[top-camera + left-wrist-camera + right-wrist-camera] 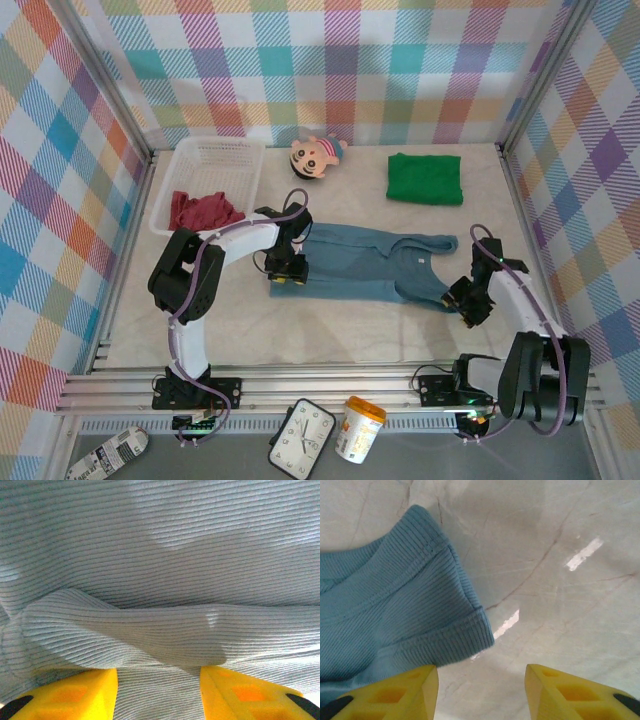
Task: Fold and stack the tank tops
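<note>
— The left gripper [288, 270] is down on the left end of that dusty blue-grey ribbed tank top [370, 262]. Its yellow fingers are spread, with cloth under them and across the gap between them.

— Has it pinched anything?

— Not that I can see. A soft ridge of cloth humps up just ahead of the fingertips. The right gripper [466, 300] is spread as well, low at the strap end. Bare pale marbled counter [330, 330] shows between its fingers, and the hemmed strap tip lies against one of them.

— How does the top lie?

— It's stretched sideways across the middle of the counter as a long, narrow shape, with the straps to the right and a few creases. One gripper sits at each end.

— Where are the others?

— The bright green tank top [425, 178] is folded into a neat block at the far right, well apart from the blue one. The dark red tank top [205, 210] is heaped at the near end of the white plastic mesh basket [215, 145], far left. I can't tell whether it spills over the rim.

— Is there room to move?

— There's a wide bare strip between the blue top and the near edge of the counter. Another bare strip lies between the blue top and the green block. The big-headed doll [317, 153] lies at the back, just beside the basket. The checked walls [330, 60] close in on three sides, and the right gripper is near the right-hand one.
</note>
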Robot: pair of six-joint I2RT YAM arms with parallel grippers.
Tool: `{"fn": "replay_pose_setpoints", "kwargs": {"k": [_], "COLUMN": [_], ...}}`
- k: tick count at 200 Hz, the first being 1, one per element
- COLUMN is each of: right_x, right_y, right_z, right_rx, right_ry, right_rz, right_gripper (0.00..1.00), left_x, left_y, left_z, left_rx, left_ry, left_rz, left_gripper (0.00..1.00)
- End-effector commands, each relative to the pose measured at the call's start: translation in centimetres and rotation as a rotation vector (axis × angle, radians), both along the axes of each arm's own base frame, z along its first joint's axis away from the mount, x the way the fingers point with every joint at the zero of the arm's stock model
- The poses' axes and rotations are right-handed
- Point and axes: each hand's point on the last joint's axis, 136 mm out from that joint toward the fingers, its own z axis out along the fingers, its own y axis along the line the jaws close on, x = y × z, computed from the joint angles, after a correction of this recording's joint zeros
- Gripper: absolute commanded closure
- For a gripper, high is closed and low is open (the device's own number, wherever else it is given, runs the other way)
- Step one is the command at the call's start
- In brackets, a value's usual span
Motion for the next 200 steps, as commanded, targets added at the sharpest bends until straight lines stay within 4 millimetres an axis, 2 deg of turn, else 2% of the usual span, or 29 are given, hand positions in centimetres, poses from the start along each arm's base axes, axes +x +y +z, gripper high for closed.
{"fn": "replay_pose_setpoints", "kwargs": {"k": [1,18,50,85,108,146,159,183,200], "right_x": [2.4,2.3,2.2,3.0,2.8,3.0,3.7,4.9,5.5], "right_y": [0.1,0.0,0.2,0.0,0.3,-0.2,-0.2,0.5,0.2], "right_z": [-0.4,-1.1,-1.9,-0.4,0.8,1.9,1.7,0.6,0.0], "right_rx": [0.035,0.049,0.071,0.089,0.14,0.302,0.345,0.435,0.44], "right_ry": [-0.077,-0.065,-0.061,-0.089,-0.056,-0.011,0.006,0.069,0.096], "right_rz": [-0.012,-0.021,-0.026,-0.019,-0.048,-0.183,-0.18,-0.155,-0.17], "right_gripper": [0.52,0.55,0.7,0.88,0.94,0.97,0.97,0.9,0.89], "left_x": [-0.7,-0.8,-1.1,-1.2,-1.2,-1.2,-1.1,-1.0,-0.9], "left_y": [0.7,0.9,1.1,1.4,1.4,1.9,1.9,1.6,1.5], "left_z": [-0.3,-0.4,-0.7,-0.7,-0.8,-1.0,-1.1,-1.2,-1.2], "left_rx": [0.016,0.028,0.033,0.049,0.05,0.058,0.054,0.046,0.045], "left_ry": [0.031,0.035,0.049,0.049,0.051,0.058,0.06,0.066,0.067], "left_rz": [-0.008,-0.011,-0.013,-0.02,-0.024,-0.026,-0.026,-0.03,-0.032], "left_gripper": [0.53,0.53,0.53,0.53,0.53,0.53,0.53,0.53,0.53]}}
